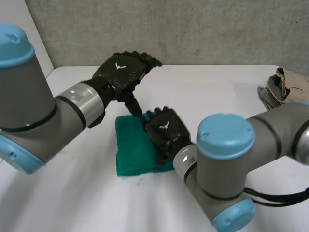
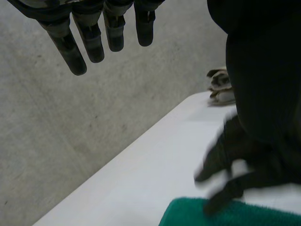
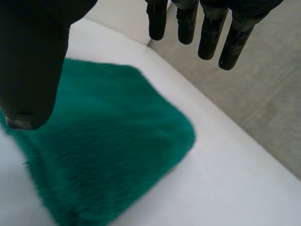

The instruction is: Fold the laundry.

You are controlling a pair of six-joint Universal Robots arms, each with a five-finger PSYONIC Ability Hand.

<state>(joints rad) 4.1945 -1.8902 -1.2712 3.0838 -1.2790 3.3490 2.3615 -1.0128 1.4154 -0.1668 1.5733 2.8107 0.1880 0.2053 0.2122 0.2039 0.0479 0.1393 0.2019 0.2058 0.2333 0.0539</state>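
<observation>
White tabletop (image 1: pixel 207 96) below a grey concrete wall (image 1: pixel 193 29) carries the green towel (image 1: pixel 133 150), which looks already folded into a small block near the middle, with a beige pile of laundry (image 1: pixel 282 87) well apart at the far right. Your right hand (image 1: pixel 166 130) hangs over the towel's right part, fingers straight and holding nothing, and your left hand (image 1: pixel 123 70) is raised just beyond the towel's far edge, open and empty too. If you lower the right hand and drag it, nothing pins the towel, so the fold may slide or fall open, and the hands are near enough to clash.
</observation>
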